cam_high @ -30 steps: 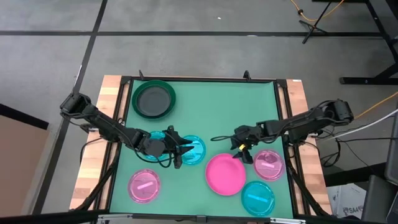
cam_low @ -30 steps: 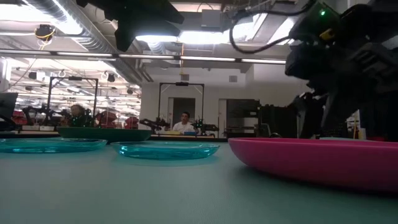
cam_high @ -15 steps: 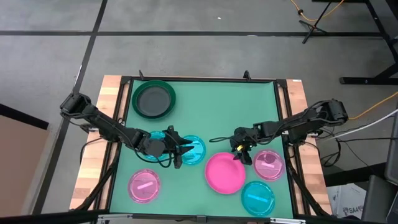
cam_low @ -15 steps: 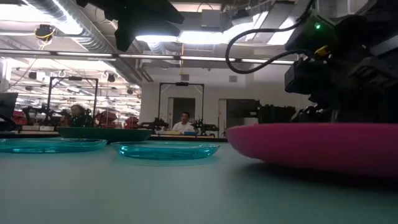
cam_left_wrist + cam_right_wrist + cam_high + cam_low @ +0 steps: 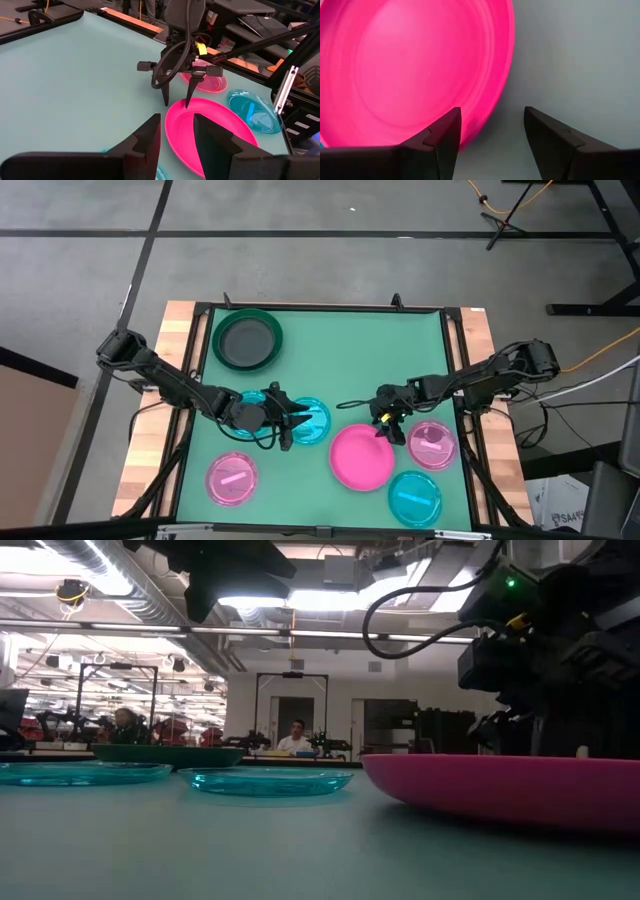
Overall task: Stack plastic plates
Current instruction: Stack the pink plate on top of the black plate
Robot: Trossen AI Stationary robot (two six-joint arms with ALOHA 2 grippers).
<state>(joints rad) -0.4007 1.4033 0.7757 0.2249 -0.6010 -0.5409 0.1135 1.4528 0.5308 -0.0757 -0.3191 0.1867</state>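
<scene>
From above, a green table [image 5: 330, 350] was seen with plates spread across it. A dark grey plate sat inside the dark green plate [image 5: 247, 340] at the far left corner. The left gripper [image 5: 290, 423] was held open over a cyan plate [image 5: 308, 421] near the middle. The right gripper [image 5: 388, 428] was poised, fingers parted, at the far rim of the solid pink plate [image 5: 362, 459]. A translucent pink plate [image 5: 433, 444] lay just beside it, another cyan plate [image 5: 414, 497] at the near right, and a second translucent pink plate [image 5: 232, 479] at the near left.

At table height, the solid pink plate [image 5: 505, 786] was shown low again, its rim tipped up less than half a second before; a grasp seemed not yet secured.

In the left wrist view, the right gripper [image 5: 176, 103] was seen open, one fingertip touching the pink plate's [image 5: 210, 135] rim, nothing gripped.

In the right wrist view, the plate's [image 5: 420, 65] edge was seen lying between the spread fingers [image 5: 445, 135]. No loose plate appeared stacked yet.
</scene>
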